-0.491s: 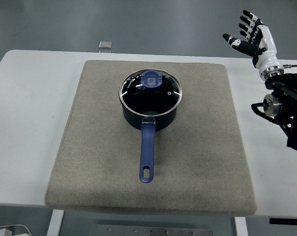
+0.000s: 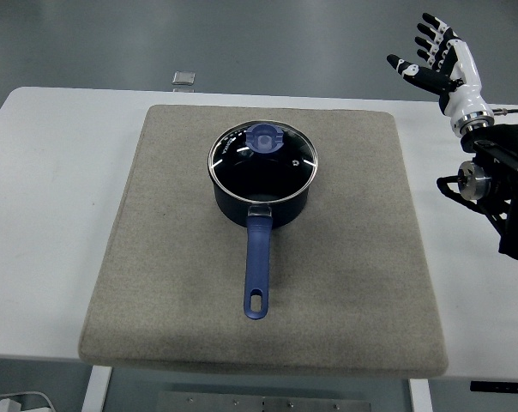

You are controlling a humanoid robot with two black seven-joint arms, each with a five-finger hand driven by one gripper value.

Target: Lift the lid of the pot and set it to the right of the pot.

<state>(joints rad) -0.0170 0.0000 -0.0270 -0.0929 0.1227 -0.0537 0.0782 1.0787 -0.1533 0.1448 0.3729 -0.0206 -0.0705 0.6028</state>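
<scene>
Far right of the pot, my right hand hovers, fingers apart; a careless reach could nudge the glass lid askew.

A large square grey felt mat covers the middle of the white table, its corners rounded. At the table's far edge, just beyond the mat's far left corner, lies a small square grey object.
</scene>
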